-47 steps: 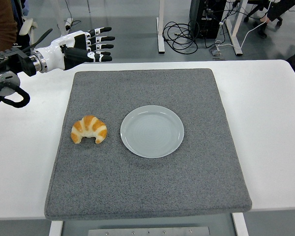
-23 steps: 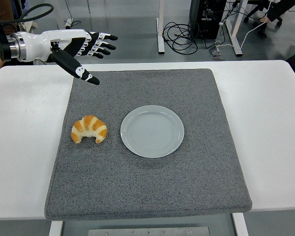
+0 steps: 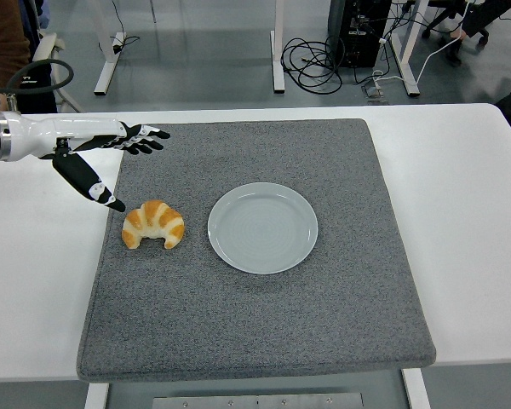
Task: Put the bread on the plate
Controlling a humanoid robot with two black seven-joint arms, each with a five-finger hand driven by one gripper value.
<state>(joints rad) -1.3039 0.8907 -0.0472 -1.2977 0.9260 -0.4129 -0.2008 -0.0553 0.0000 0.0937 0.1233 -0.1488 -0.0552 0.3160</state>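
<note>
I see the left hand (image 3: 85, 152) with fingers spread, holding nothing, thumb close beside the bread (image 3: 154, 224). The bread lies on the grey mat (image 3: 264, 315), just left of the plate (image 3: 262, 227).

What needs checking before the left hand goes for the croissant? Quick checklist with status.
1. Left hand open: ok, fingers spread, thumb pointing down toward the croissant, nothing held.
2. Croissant free to grasp: ok, lies alone on the grey mat, left of the plate, apart from it.
3. Plate empty: ok, nothing on it.
4. Path from croissant to plate: ok, only bare mat between them.
5. Hand lined up over the croissant: not ok, it sits up and to the left of it, thumb tip just short.
6. Right hand out of the way: ok, not in view.
</note>
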